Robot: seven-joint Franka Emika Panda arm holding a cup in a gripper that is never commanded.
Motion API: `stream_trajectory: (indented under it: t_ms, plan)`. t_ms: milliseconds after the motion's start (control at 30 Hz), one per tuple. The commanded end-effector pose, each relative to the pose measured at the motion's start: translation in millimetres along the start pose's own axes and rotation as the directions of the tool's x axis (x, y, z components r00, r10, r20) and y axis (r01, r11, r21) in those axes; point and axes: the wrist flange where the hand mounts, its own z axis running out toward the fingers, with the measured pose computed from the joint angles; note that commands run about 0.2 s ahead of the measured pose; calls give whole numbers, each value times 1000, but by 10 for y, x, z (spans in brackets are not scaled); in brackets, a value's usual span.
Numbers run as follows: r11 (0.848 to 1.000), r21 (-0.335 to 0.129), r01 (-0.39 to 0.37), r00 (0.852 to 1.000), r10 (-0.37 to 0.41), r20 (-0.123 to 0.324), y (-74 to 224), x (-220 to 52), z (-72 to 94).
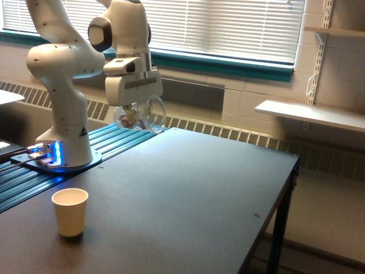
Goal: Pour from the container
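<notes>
I've got the gripper (pixel 133 109) clamped on the jar (pixel 138 116), held tilted in the air over the table's (pixel 194 188) far-left edge, pinkish bits visible inside. Paper cup (pixel 70 212) stands upright nr the front-left corner, well apart from the jar.

White Franka arm (pixel 60 63), glossy rounded shells w/ dark grey joint caps.
Base column (pixel 71 137) carries a small black triangle mark at approx 3 o'clock of its lower part; blue LED glow at base foot (pixel 51 155), approx 9 o'clock side, black cables running off there. Boxy white hand unit (pixel 132 85) w/ grey seam.
</notes>
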Motion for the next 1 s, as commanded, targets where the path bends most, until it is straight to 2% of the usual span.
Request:
stream_trajectory:
  t_ms: [33,200,267,333,467,767,900,967,1000]
  plan:
    - [999,-39,-9,999,10,36,221,-77,88]
    - [999,-19,-35,999,35,26,342,-42,47]
    - [999,-33,-39,999,40,26,398,-45,56]
    - [997,-28,-76,997,77,27,462,-26,55]
    - [991,-73,-114,993,117,32,580,-1,78]
    - [987,-89,-133,991,134,8,833,106,151]
    - [979,-112,-173,985,175,2,1059,169,206]
    - [966,-138,-219,975,221,-2,1203,189,246]
    - [963,-134,-235,972,236,-3,1253,202,252]
